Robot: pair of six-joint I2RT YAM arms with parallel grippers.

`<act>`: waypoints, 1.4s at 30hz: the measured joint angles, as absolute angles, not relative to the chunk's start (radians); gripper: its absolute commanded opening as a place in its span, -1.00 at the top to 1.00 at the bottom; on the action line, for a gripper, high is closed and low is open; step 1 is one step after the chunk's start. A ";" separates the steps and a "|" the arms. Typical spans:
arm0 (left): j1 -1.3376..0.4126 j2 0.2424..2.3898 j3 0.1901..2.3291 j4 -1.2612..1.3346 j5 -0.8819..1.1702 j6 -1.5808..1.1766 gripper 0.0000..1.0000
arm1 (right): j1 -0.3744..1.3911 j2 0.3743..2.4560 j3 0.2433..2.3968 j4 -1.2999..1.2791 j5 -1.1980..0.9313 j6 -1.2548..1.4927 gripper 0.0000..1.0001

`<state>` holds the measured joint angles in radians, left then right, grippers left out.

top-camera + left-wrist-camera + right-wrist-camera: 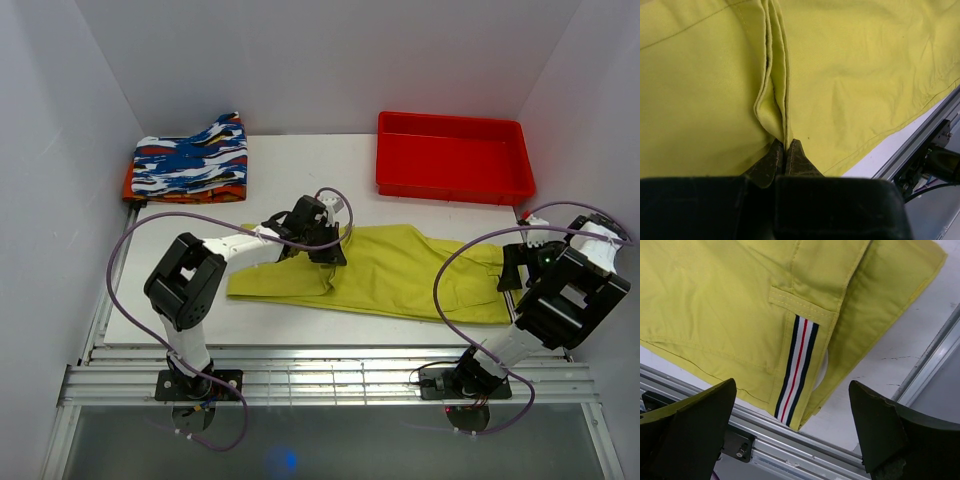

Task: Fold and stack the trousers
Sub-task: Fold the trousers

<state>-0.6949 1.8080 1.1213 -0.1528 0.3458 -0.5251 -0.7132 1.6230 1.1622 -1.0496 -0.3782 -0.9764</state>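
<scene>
The yellow-green trousers (400, 270) lie flat across the table, waist end to the right. My left gripper (328, 248) is low over their middle. In the left wrist view, that gripper (785, 146) is shut on a raised ridge of the trousers (865, 75), and the cloth runs up between the fingertips. My right gripper (511, 267) hovers at the waist end. Seen from the right wrist, the gripper (792, 387) is wide open above the waist corner of the trousers (715, 305). The dark, white and red striped band (796, 367) sits between its fingers (705, 415), untouched.
A red tray (452, 188) stands at the back right. A folded blue, white, black and orange garment (190, 160) lies at the back left. A metal rail (330, 380) runs along the table's near edge, close under the waist corner. White walls enclose three sides.
</scene>
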 measured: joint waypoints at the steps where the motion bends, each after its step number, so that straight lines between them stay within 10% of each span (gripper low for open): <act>1: -0.702 1.806 1.121 -0.153 0.340 -0.528 1.00 | -0.713 1.623 1.155 -1.049 -0.378 -0.976 -1.00; 21: -0.762 1.778 1.133 -0.200 0.294 -0.584 1.00 | -0.706 1.617 1.034 -1.013 -0.389 -0.977 -0.11; 36: -0.808 1.816 1.234 -0.189 0.312 -0.652 1.00 | -0.698 1.617 1.031 -0.995 -0.396 -0.976 -0.05; 42: -0.823 1.933 1.231 -0.153 0.309 -0.685 0.54 | -0.698 1.617 1.031 -0.995 -0.396 -0.976 -0.07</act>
<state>-0.8234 1.9327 1.2312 -0.1532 0.3092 -0.6849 -0.6983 1.6165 1.0309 -0.9955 -0.3958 -0.9760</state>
